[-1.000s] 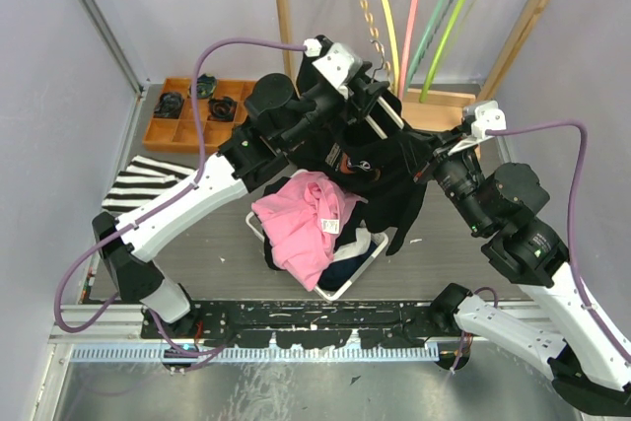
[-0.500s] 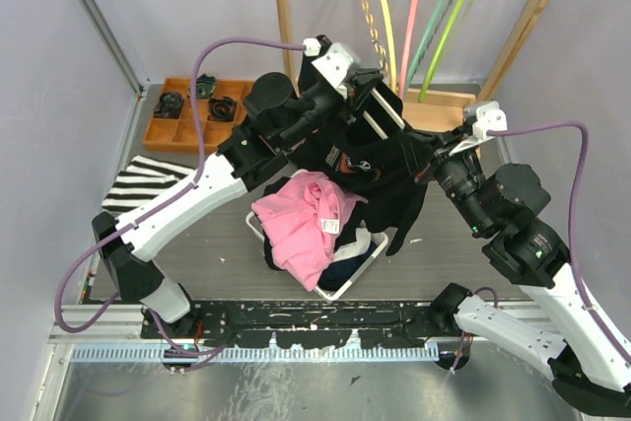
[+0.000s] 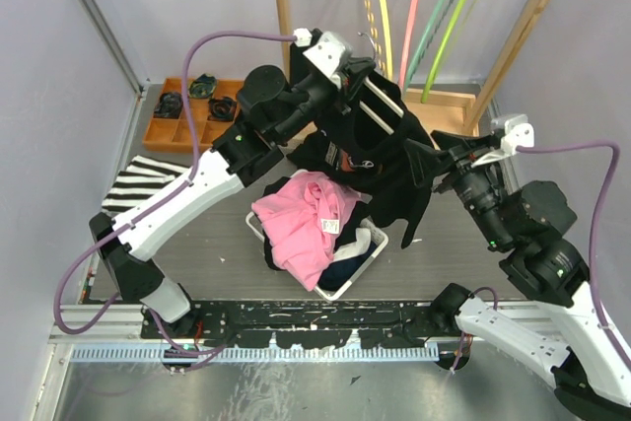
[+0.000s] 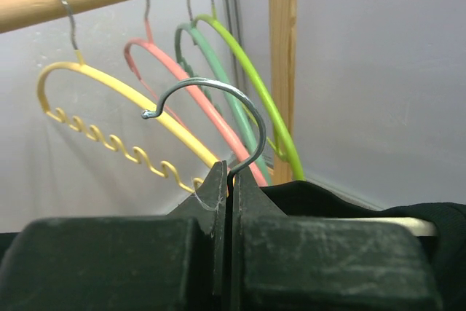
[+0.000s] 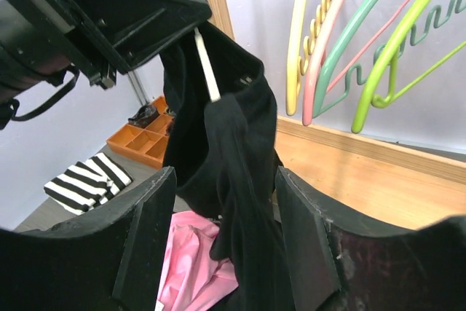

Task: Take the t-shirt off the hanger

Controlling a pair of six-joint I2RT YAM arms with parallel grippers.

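Note:
The black t-shirt (image 3: 389, 160) hangs on a white-barred hanger (image 3: 380, 110) above the basket. My left gripper (image 3: 357, 71) is shut on the hanger's metal hook (image 4: 218, 92), with the fingertips (image 4: 228, 172) pinching the wire below its curve. My right gripper (image 3: 426, 160) is open. In the right wrist view its jaws (image 5: 226, 180) stand on either side of the shirt's hanging fabric (image 5: 233, 151) and do not close on it. One white hanger arm (image 5: 207, 67) pokes out of the shirt's top.
A white basket (image 3: 370, 253) with a pink garment (image 3: 306, 214) sits under the shirt. An orange tray (image 3: 163, 130) and a striped cloth (image 3: 143, 182) lie at the left. The wooden rack (image 3: 284, 7) with several coloured hangers (image 3: 414, 17) stands close behind.
My left gripper has lifted the hanger up and back toward the rack. My right arm has shifted to the right, and the shirt now hangs longer between the two.

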